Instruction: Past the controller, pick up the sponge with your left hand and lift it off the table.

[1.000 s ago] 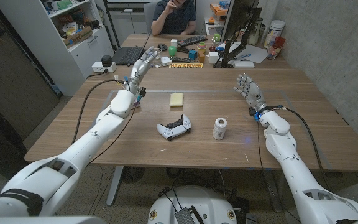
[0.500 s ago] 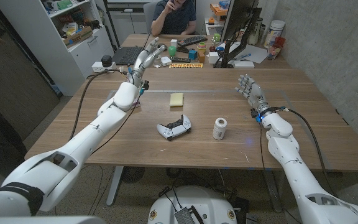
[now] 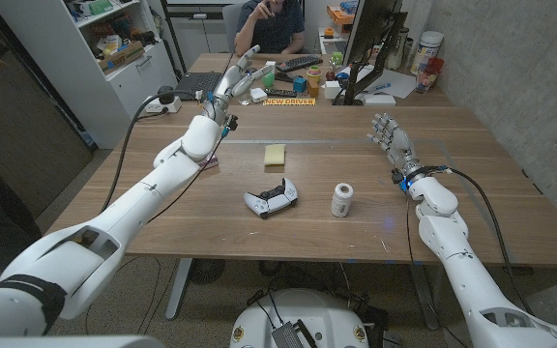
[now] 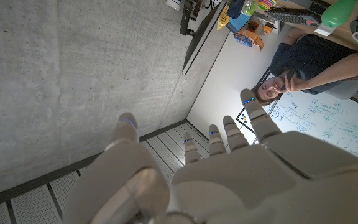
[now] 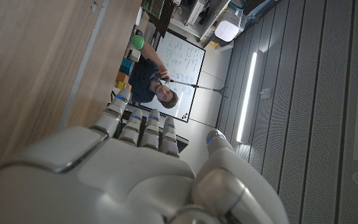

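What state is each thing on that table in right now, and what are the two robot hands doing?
Sponge: lying flat on the table, untouched.
Controller: resting on the table, nearer the robot than the sponge, untouched.
White bottle: standing upright, cap on.
Left hand: raised past the sponge, fingers apart, holding nothing.
Right hand: fingers apart, holding nothing.

Left hand [image 3: 236, 81] has moved further up and away, toward the table's far edge. Left arm stretched out more
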Controlling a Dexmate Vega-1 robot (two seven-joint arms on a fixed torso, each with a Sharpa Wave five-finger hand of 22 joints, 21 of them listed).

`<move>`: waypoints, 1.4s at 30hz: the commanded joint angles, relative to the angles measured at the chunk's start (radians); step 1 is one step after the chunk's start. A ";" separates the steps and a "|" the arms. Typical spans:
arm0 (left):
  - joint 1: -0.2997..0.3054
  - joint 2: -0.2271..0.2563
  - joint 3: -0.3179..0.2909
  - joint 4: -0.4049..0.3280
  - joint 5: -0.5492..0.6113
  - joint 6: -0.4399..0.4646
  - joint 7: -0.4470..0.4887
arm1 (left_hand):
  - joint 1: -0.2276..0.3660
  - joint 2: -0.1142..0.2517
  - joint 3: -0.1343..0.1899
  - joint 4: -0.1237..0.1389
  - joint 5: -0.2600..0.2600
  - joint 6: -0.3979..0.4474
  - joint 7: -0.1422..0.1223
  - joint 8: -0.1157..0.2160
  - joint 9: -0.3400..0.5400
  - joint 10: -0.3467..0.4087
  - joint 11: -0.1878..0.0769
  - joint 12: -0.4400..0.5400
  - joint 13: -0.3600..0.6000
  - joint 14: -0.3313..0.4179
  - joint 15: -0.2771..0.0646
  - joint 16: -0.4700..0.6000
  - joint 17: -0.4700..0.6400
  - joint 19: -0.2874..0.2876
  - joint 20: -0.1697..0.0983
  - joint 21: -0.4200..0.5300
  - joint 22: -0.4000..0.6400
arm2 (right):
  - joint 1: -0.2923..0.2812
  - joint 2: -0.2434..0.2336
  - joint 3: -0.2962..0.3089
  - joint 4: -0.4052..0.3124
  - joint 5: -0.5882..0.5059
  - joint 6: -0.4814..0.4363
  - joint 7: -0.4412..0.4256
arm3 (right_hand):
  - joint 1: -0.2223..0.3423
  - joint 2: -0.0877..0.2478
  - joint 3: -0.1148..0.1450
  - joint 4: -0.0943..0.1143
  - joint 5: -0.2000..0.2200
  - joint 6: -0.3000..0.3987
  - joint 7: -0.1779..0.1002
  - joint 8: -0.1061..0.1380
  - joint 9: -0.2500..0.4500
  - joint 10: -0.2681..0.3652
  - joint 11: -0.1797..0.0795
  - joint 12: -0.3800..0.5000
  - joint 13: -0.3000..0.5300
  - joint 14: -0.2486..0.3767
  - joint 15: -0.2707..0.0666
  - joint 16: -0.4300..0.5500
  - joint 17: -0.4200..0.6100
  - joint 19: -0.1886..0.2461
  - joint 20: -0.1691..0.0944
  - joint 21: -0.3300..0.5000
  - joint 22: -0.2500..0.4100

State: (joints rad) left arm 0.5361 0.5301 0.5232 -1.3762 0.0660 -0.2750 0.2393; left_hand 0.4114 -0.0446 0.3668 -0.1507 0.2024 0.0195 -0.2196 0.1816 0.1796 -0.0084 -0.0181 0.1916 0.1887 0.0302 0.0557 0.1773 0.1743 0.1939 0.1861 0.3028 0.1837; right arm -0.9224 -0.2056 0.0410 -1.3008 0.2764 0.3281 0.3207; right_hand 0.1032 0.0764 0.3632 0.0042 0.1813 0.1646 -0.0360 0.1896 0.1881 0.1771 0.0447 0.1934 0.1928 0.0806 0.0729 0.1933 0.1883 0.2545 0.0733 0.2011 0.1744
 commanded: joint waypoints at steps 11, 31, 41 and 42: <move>-0.060 0.032 0.064 -0.096 0.214 0.090 -0.021 | 0.026 -0.013 -0.004 -0.010 0.013 -0.016 -0.001 -0.002 0.002 -0.025 -0.003 -0.003 0.006 -0.017 0.005 0.000 0.006 0.000 0.003 -0.012 0.002 | -0.046 -0.033 -0.022 -0.069 0.001 0.047 -0.041 | -0.004 -0.006 -0.003 0.003 0.005 0.008 0.003 0.007 0.003 0.005 0.002 0.008 0.006 0.010 0.000 0.005 0.003 0.008 0.004 0.002 0.005; -0.128 0.076 0.162 -0.177 0.506 0.187 -0.073 | 0.046 -0.031 -0.015 -0.007 0.021 -0.049 0.000 -0.004 0.003 -0.081 -0.011 -0.007 0.007 -0.050 0.010 -0.002 0.007 -0.008 0.012 -0.025 0.003 | -0.072 -0.055 -0.026 -0.085 0.027 0.071 -0.062 | -0.007 -0.006 -0.004 0.004 0.006 0.009 0.003 0.007 0.002 0.005 -0.003 0.007 0.006 0.010 -0.001 0.005 0.003 0.008 0.005 0.002 0.005; -0.142 0.084 0.188 -0.202 0.584 0.234 -0.146 | 0.054 -0.040 -0.023 -0.004 0.026 -0.059 0.000 -0.002 0.004 -0.086 -0.011 -0.002 0.008 -0.067 0.019 -0.002 0.007 0.004 0.017 -0.027 0.003 | -0.074 -0.062 -0.030 -0.083 0.030 0.078 -0.069 | -0.009 -0.008 -0.005 0.004 0.007 0.010 0.005 0.007 0.002 0.006 0.000 0.007 0.006 0.011 0.000 0.005 0.003 0.008 0.005 0.002 0.005; -0.146 0.083 0.190 -0.202 0.581 0.241 -0.167 | 0.054 -0.041 -0.024 -0.004 0.027 -0.059 0.000 -0.002 0.004 -0.088 -0.010 -0.002 0.008 -0.069 0.019 -0.002 0.007 0.004 0.019 -0.027 0.003 | -0.074 -0.062 -0.031 -0.080 0.028 0.079 -0.071 | -0.010 -0.008 -0.005 0.005 0.007 0.010 0.005 0.007 0.002 0.006 -0.002 0.007 0.006 0.011 0.000 0.005 0.003 0.008 0.005 0.002 0.005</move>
State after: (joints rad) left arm 0.4124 0.6000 0.6796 -1.5429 0.5499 -0.0928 0.1561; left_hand 0.4534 -0.0866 0.3471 -0.1531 0.2224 -0.0325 -0.2144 0.1770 0.1792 -0.0854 -0.0272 0.1847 0.1933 -0.0312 0.0717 0.1774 0.1794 0.1918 0.1980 0.2766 0.1837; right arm -0.9922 -0.2616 0.0139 -1.3834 0.2985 0.3986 0.2578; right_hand 0.0993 0.0725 0.3589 0.0085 0.1812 0.1645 -0.0358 0.1896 0.1881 0.1769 0.0447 0.1934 0.1928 0.0805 0.0729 0.1933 0.1882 0.2544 0.0733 0.2010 0.1744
